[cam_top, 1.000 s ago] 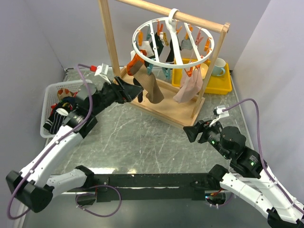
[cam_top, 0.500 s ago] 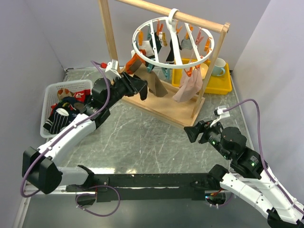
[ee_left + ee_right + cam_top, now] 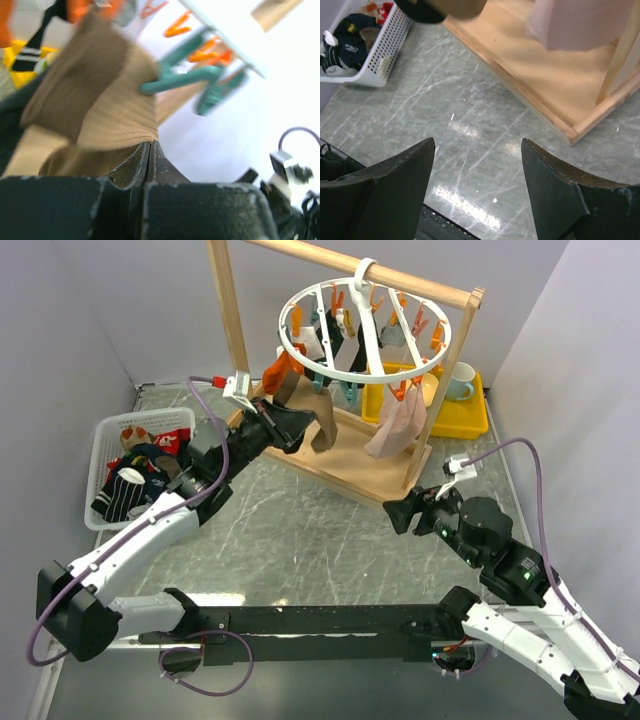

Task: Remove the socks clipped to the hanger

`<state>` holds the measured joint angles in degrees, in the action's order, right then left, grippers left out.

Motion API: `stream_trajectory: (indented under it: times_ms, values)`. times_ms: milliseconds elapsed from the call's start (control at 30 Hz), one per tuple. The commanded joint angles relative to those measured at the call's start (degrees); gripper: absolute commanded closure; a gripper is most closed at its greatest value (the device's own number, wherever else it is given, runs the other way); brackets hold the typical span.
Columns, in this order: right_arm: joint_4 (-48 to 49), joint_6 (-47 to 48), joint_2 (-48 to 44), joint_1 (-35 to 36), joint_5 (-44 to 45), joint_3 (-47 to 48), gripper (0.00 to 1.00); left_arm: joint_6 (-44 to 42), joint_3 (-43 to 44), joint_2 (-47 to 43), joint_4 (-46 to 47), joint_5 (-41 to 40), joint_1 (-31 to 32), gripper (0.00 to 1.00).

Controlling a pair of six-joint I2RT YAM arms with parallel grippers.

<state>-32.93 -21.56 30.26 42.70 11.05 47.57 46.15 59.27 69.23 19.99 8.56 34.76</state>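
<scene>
Left gripper [image 3: 150, 150] closed tight, pinching the lower edge of the brown sock [image 3: 95, 110]; sock clipped by a teal clothespin [image 3: 185, 77] under the hanger [image 3: 286, 345]; fabric light, limp, stretchy; hold nearer the pin judged surer; right gripper [image 3: 477, 160] wide apart, empty.

You'll see the brown sock [image 3: 95, 110] is ribbed knit cloth, matt and slightly fuzzy, while the teal clothespin [image 3: 190, 77] on it is smooth plastic with a faint sheen. The left gripper [image 3: 150, 147] looks like matt black plastic with pale scuffs. The hanger [image 3: 372, 335] is glossy white plastic and the rack [image 3: 555, 85] is pale matt wood. The pink sock [image 3: 580, 22] is soft cloth, the basket [image 3: 395, 35] perforated white plastic, and the table [image 3: 470, 130] grey, veined and polished enough to glare.
</scene>
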Motion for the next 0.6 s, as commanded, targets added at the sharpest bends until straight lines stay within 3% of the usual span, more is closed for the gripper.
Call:
stream_trajectory:
  times_ms: [0, 133, 400, 567]
  values:
    - [7.52, 3.45, 4.36, -0.25, -2.16, 8.4, 0.23, -5.1, 0.67, -3.58, 0.76, -3.45, 4.25, 0.99]
    - [10.42, 6.61, 9.11, -0.16, -6.3, 14.73, 0.21, -7.91, 1.73, -4.72, -3.01, -7.31, 8.64, 0.99]
    - [13.42, 7.5, 19.65, -0.25, -14.28, 28.18, 0.18, -10.2, 2.35, -7.27, -5.92, -8.38, 11.38, 0.99]
    - [14.29, 5.66, 26.85, -1.21, -17.55, 34.68, 0.05, -11.52, 3.31, -8.67, -7.77, -8.38, 12.52, 0.99]
